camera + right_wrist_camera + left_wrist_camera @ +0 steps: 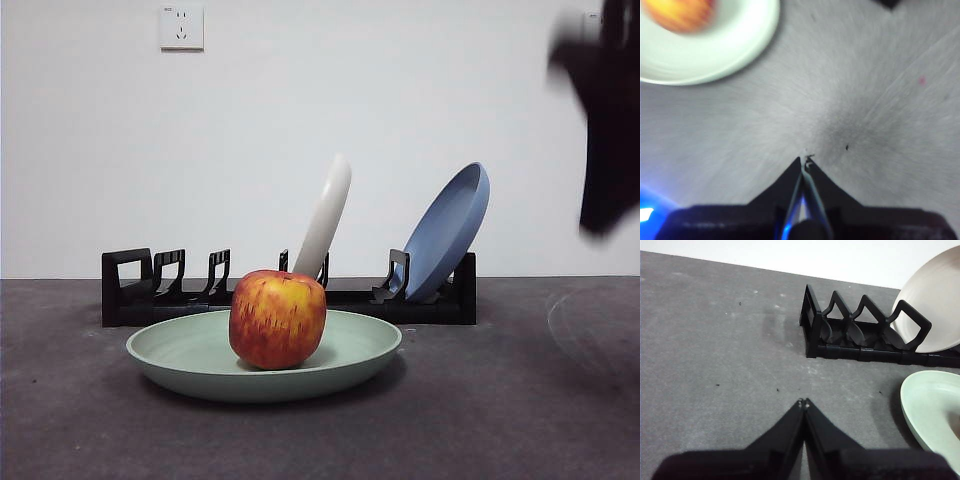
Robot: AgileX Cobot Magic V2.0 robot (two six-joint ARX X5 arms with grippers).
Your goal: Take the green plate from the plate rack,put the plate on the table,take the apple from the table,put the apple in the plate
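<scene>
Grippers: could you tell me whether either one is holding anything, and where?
Nothing is held: left gripper and right gripper are both shut, empty.

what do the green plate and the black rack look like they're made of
The green plate looks like matte plastic or a fibre composite: flat, even sage colour with no glaze shine, though matte ceramic can't be ruled out. The plate rack looks like moulded black plastic: thin, uniform prongs with a slight sheen.
</scene>
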